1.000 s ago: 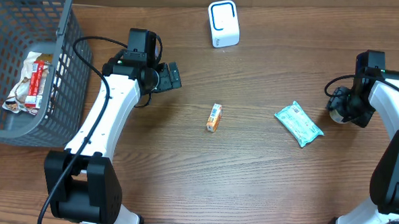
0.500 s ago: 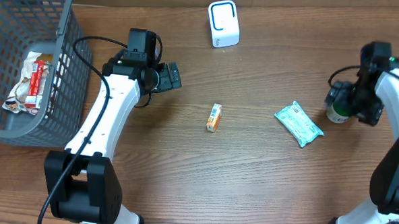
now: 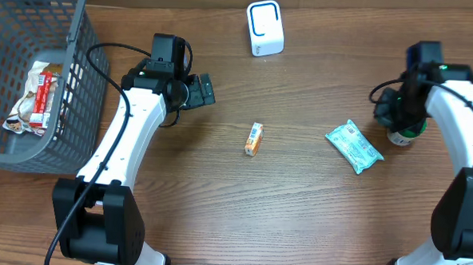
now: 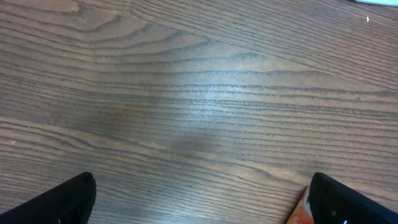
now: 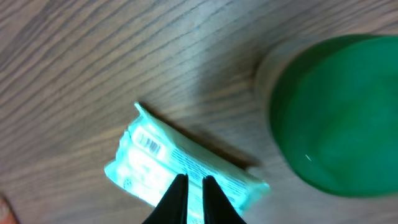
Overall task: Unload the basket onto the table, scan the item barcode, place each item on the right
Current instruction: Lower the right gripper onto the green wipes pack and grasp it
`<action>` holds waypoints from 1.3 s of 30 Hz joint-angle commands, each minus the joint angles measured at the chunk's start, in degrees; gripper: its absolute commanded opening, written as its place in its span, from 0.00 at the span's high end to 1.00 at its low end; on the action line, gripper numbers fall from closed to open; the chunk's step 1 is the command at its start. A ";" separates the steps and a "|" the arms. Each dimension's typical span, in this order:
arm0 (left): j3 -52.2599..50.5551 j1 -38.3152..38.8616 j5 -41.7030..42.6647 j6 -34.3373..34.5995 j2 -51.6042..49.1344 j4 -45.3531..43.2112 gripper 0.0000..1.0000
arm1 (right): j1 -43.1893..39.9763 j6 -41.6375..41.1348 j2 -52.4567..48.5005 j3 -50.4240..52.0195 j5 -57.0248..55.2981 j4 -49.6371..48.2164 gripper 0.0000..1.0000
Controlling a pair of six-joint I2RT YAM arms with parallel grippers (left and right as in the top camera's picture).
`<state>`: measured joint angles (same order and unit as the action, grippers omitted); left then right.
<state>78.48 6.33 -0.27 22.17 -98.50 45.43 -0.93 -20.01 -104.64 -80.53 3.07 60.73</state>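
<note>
Lying flat on the wood table, the teal packet has its long axis diagonal, far-left to near-right, with the barcode face up near one end. Right gripper hovers over it, jaws nearly together, empty. Green-lidded jar sits just beside the packet. Orange box lies well apart, leftward. Left gripper has jaws wide apart, empty. White scanner stands at the far edge.
</note>
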 commanded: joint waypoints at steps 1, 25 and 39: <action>0.42 0.07 -0.33 0.35 0.35 -0.04 0.00 | 2.21 -3.61 1.03 4.57 -4.57 -5.33 0.91; 0.42 0.07 -0.33 0.35 0.37 -0.04 0.00 | 27.98 -9.77 1.11 14.12 -6.01 -18.73 0.83; 0.42 0.07 -0.33 0.35 0.37 -0.04 0.00 | 12.35 -10.05 1.22 7.21 -16.98 -13.25 0.96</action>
<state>78.48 6.33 -0.27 22.17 -98.50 45.45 14.39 -29.78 -104.62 -74.28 -11.20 47.62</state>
